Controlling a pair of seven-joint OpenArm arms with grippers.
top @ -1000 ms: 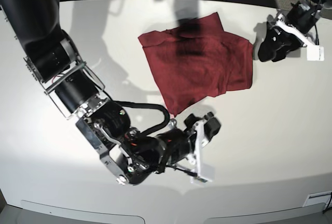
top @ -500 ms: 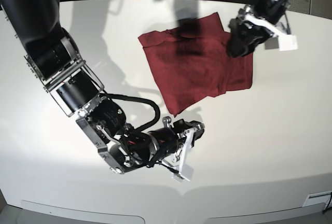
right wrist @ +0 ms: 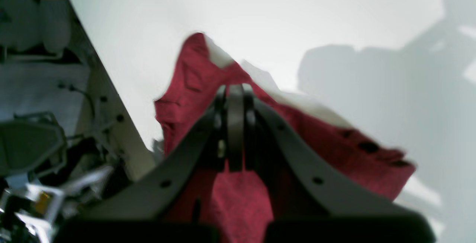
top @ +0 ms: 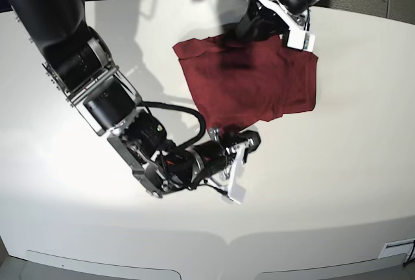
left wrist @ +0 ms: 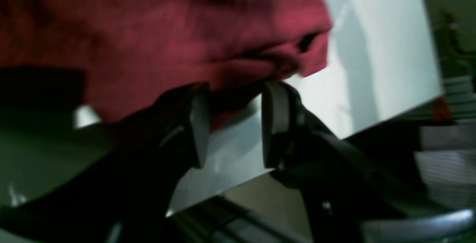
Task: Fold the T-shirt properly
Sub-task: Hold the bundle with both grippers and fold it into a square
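The dark red T-shirt (top: 249, 89) lies on the white tabletop (top: 350, 163), toward the far side and a little right of the middle in the base view. It is gathered into a rough four-sided shape with wrinkled, uneven edges, one corner pointing toward the near side and another toward the far edge of the tabletop.

The right gripper (right wrist: 235, 98) sits at the shirt's near corner, low against the tabletop. In the right wrist view its jaws are pressed fully together, their tips lying over the red cloth; whether a fold of fabric is pinched between them cannot be told, since the cloth shows on both sides of the tips and beneath them. From there the shirt spreads away in a rumpled ridge, with a pale patch showing at its far tip.

The left gripper (left wrist: 232, 124) is at the shirt's far corner, coming in from the far right side in the base view. In the blurred left wrist view its jaws stand apart, with a clear gap of white tabletop between the two pads (left wrist: 274, 124). A bulging lip of the red cloth hangs just above the jaw tips and appears to touch them, but it is not clamped.
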